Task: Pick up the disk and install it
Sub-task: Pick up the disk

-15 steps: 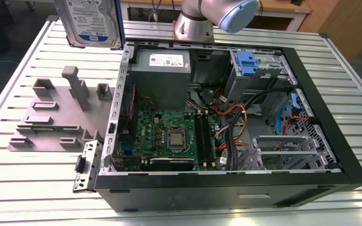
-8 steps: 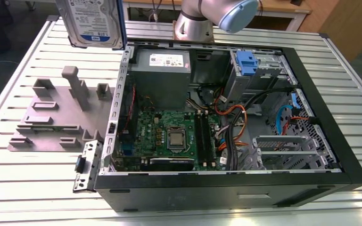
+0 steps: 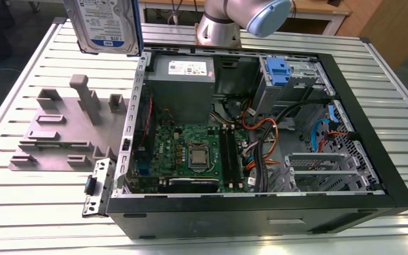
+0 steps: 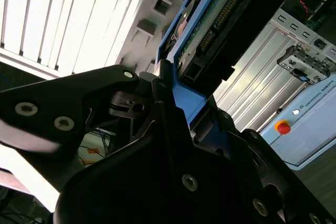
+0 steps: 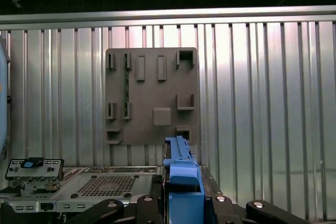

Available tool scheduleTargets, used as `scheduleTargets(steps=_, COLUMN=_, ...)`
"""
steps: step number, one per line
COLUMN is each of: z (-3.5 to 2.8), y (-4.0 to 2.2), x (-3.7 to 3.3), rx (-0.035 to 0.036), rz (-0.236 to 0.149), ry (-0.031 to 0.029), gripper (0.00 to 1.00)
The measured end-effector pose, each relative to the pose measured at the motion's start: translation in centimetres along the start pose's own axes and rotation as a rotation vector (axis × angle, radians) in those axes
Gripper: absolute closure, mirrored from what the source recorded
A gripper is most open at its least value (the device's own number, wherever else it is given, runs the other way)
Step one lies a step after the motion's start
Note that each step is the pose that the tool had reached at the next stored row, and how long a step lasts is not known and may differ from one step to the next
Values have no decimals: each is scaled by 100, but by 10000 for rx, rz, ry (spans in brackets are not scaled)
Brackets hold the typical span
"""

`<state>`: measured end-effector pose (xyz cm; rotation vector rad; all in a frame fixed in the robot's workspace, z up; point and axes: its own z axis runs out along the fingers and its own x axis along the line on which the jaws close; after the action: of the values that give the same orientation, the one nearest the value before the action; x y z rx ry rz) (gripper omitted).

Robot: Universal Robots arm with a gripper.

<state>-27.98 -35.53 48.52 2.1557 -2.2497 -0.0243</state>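
Note:
The disk (image 3: 103,25), a silver drive with a white-and-blue label and a blue bracket, hangs upright in the air at the exterior view's top left, above the table's far edge beside the open computer case (image 3: 374,159). In the second wrist view my gripper (image 4: 178,106) is shut on the disk (image 4: 210,22), black fingers clamped on its blue bracket below the green circuit board side. The first wrist view looks along the disk's (image 5: 181,169) blue bracket edge, held between my gripper's (image 5: 181,200) fingers.
A grey fixture plate (image 3: 62,127) with upright pegs lies on the slatted metal table (image 3: 34,202), left of the case. Inside the case are a grey power-supply box (image 3: 183,79), a motherboard (image 3: 189,154), cables and a blue clip (image 3: 278,71) at the drive bay. The arm's base (image 3: 222,29) stands behind.

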Motion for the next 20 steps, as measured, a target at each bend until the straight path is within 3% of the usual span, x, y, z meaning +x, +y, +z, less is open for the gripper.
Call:
scheduleTargets(steps=11, z=0, y=-3, x=0, rx=0, rz=0, ry=0, gripper=64)
scheduleTargets(steps=20, z=-2, y=-51, x=-2, rx=-1, rz=0, ry=0, gripper=64)
